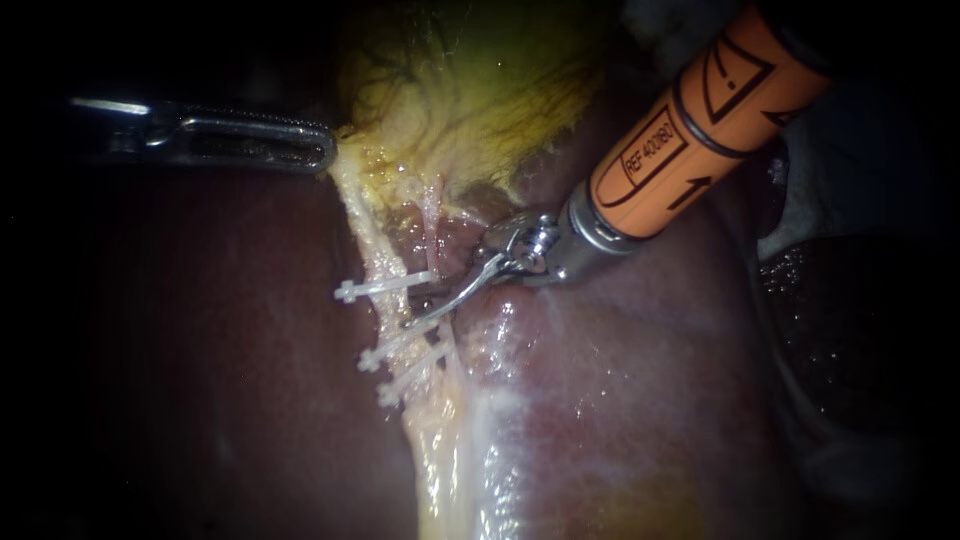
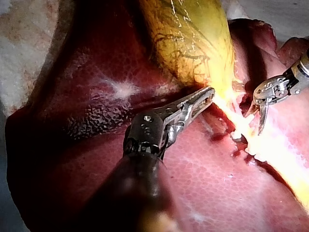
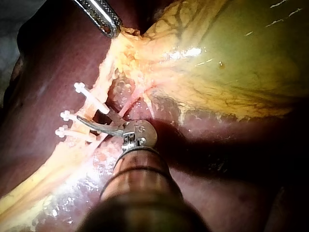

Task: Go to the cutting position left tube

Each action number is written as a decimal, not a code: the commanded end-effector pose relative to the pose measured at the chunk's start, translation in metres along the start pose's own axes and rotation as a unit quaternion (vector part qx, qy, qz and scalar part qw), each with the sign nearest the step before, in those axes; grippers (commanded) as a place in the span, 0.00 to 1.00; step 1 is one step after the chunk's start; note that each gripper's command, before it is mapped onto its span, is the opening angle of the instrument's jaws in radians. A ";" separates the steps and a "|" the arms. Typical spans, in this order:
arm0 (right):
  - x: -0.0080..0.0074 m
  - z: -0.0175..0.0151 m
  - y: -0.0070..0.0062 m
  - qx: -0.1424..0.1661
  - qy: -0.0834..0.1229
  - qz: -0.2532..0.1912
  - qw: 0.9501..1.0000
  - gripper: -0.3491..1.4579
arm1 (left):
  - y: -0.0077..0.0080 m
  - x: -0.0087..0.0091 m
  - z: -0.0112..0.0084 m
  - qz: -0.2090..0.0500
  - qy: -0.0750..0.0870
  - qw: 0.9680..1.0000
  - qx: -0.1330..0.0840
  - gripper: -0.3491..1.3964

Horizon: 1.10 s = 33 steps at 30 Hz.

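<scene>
Right instrument [image 1: 452, 293], jaws slightly parted, tip between clips [image 1: 385, 288] on left tube [image 1: 365, 235]; left instrument [image 1: 322, 150] clamped on gallbladder [image 1: 450, 90] edge. Risk: sideways drift catching and dislodging a clip.

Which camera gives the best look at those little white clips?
The endoscope view: all three clips lie clear across the tube. The right wrist view shows all three too, but the right instrument partly covers them. In the left wrist view they are too small to tell.
</scene>
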 end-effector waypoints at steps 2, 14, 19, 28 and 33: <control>0.0002 0.0006 -0.0001 0.005 0.006 -0.002 1.000 0.67 | 0.0000 0.0000 0.0000 0.000 0.000 1.000 0.000 0.00; 0.0009 0.0051 -0.0002 0.008 0.033 -0.122 0.992 0.65 | 0.0000 0.0000 0.0000 0.000 0.000 1.000 0.000 0.00; 0.0017 0.0065 -0.0001 0.010 0.069 -0.189 0.979 0.65 | 0.0000 0.0000 0.0000 0.000 0.000 1.000 0.000 0.00; 0.0030 0.0077 -0.0016 -0.015 0.116 -0.237 0.964 0.62 | 0.0000 0.0000 0.0000 0.000 0.000 1.000 0.000 0.00; 0.0050 0.0068 -0.0044 -0.015 0.123 -0.246 0.961 0.60 | 0.0000 -0.0001 0.0000 0.000 0.000 1.000 0.000 0.00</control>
